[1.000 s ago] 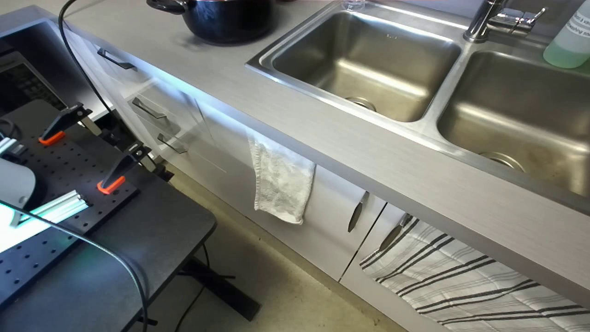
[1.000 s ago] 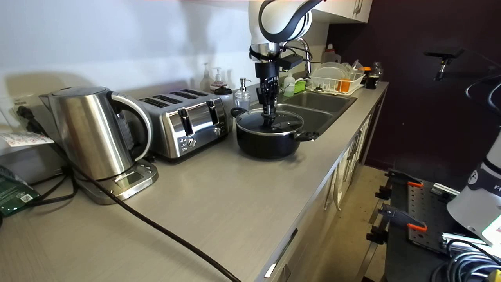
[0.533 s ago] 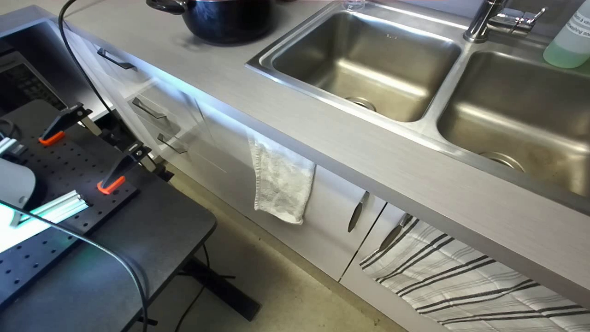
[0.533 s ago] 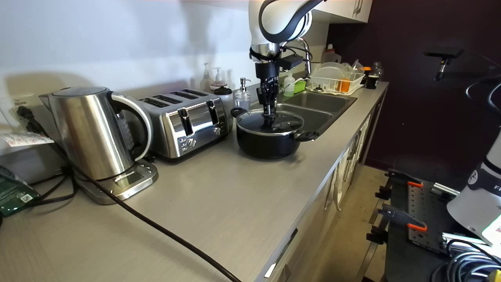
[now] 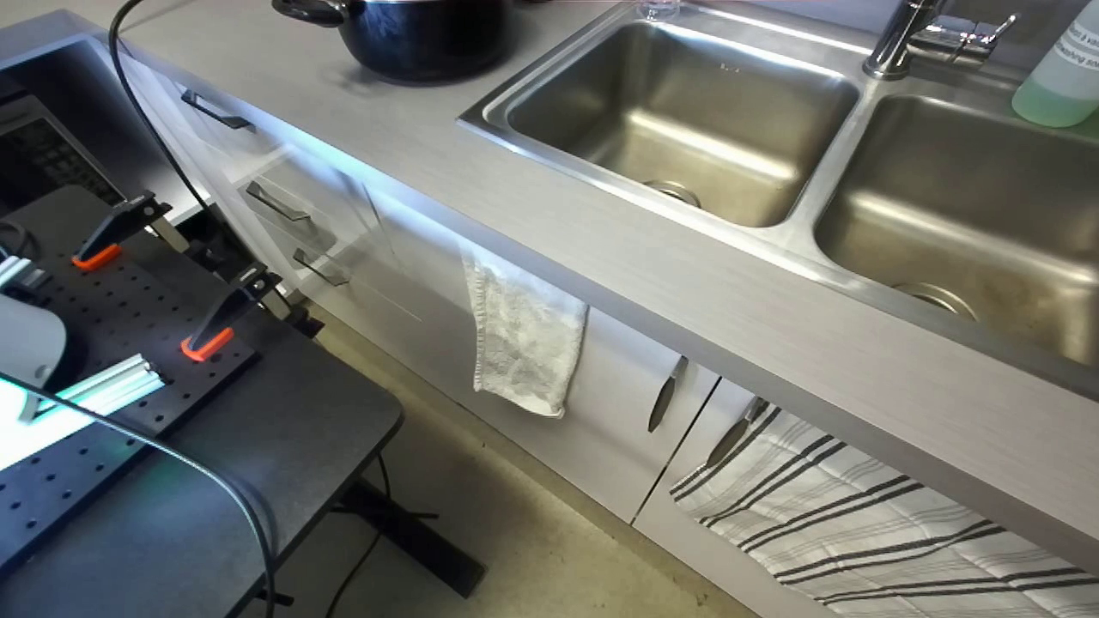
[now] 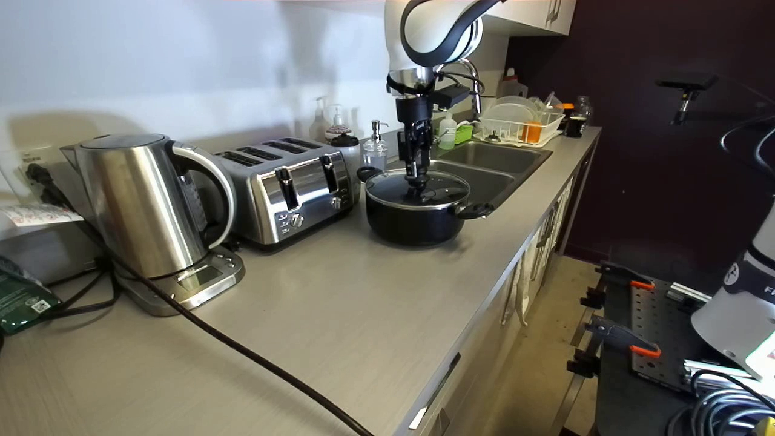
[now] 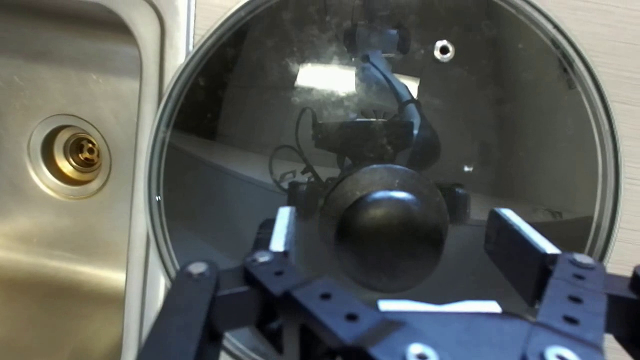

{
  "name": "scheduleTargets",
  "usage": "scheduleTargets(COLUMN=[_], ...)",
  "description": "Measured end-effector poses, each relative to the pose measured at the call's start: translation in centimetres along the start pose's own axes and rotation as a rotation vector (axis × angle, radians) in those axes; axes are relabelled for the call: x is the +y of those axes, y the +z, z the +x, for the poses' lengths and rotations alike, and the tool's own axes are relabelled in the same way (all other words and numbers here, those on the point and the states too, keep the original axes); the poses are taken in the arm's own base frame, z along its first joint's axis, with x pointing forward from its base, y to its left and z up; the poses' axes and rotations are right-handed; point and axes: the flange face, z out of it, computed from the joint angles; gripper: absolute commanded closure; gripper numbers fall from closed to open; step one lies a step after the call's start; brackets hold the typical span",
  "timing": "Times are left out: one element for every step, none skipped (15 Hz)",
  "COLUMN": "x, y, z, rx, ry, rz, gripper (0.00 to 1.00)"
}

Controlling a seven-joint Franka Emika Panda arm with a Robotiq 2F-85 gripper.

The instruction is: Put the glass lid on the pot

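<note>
The glass lid, see-through with a silvery rim, lies level on top of the black pot in an exterior view. Its rim lines up with the pot's mouth there. Another exterior view cuts off the pot at the top edge, lid out of sight. From the wrist, the glass lid fills the middle and hides the pot below. My gripper stands open around the lid's round black knob, with a gap between the knob and each of the finger pads.
The steel sink lies right beside the pot. A toaster, a soap dispenser and a kettle stand along the wall. Further back is a dish rack. A black cable crosses the counter.
My gripper's fingers have spread apart at the lid's knob, letting it go. The arm, the lid and the pot have stayed where they were.
</note>
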Motion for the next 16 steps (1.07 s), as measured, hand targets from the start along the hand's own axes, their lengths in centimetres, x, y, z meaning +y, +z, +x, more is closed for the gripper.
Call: scheduleTargets(x=[-0.1, -0.2, -0.4, -0.6, -1.0, -1.4, -1.8, -2.3, -2.8, -3.3, -3.8, -4.2, -4.6, -4.9, -5.2, -5.5], y=[0.0, 0.0, 0.0, -0.1, -0.1, -0.3, -0.4, -0.6, -0.9, -1.2, -1.5, -1.9, -2.3, -2.7, -3.0, -3.3], z=[0.0, 0.0, -0.1, -0.2, -0.4, -0.7, -1.2, -1.7, -2.3, -3.0, -3.8, -4.7, -5.6, -6.4, -7.3, -8.2], rx=[0.0, -0.001, -0.001, -0.001, -0.002, -0.002, -0.001, 0.002, 0.006, 0.01, 0.015, 0.021, 0.028, 0.034, 0.04, 0.045], ry=[-0.001, -0.004, -0.008, -0.014, -0.023, -0.034, -0.046, -0.06, -0.075, -0.09, -0.106, -0.122, -0.137, -0.151, -0.165, -0.178], rz=[0.0, 0.0, 0.001, 0.001, 0.0, -0.001, -0.005, -0.01, -0.017, -0.025, -0.036, -0.047, -0.057, -0.067, -0.077, -0.085], gripper=[0.0, 0.0, 0.0, 0.0, 0.0, 0.0, 0.0, 0.0, 0.0, 0.0, 0.0, 0.0, 0.0, 0.0, 0.0, 0.0])
